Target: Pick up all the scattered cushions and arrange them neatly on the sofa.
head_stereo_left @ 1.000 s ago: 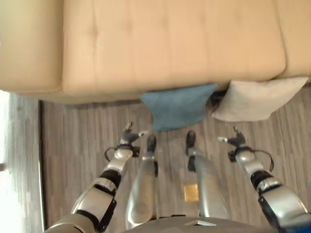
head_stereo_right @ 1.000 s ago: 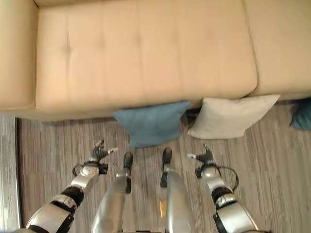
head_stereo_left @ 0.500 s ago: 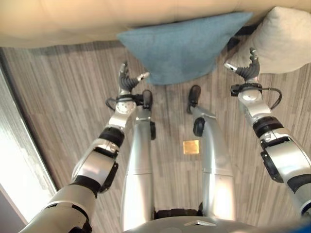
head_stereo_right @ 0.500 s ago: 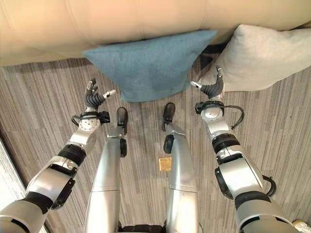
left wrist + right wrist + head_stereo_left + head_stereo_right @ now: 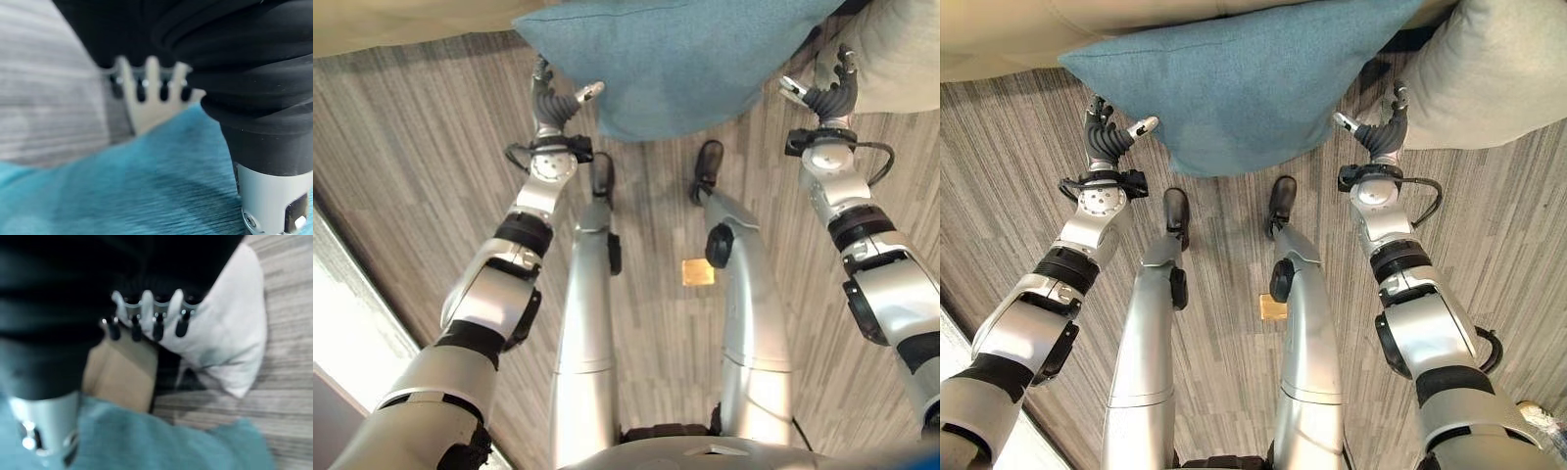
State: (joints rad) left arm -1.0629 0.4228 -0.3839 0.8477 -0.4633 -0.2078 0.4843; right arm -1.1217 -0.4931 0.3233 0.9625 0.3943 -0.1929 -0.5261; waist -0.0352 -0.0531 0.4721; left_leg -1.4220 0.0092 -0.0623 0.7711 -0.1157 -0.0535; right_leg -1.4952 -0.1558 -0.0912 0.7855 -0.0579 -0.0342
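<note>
- The blue cushion lies on the wood-grain floor, its far edge propped against the front of the tan sofa; it is not yet picked up.
- The pale cushion leans against the sofa front just to the right of the blue one, a dark gap between them.
- The left robot hand hovers just off the near-left edge of the blue cushion, fingers loosely spread and thumb pointing toward the fabric, gripping nothing.
- The right robot hand sits at the blue cushion's near-right corner, close beside the pale cushion, fingers likewise apart and empty.
- In the left wrist view the left hand's fingers stretch out above blue fabric without closing on it.
- In the right wrist view the right hand's fingers reach out in front of the pale cushion, with blue fabric nearer the wrist.
- Compared with a second ago, the whole view has tipped down and closer: the sofa seat has slid almost out at the far edge and the blue cushion looms larger.
- Both hands have moved farther out, from well short of the cushions to flanking the blue one on either side.
- The cushions themselves keep the same places against the sofa.
</note>
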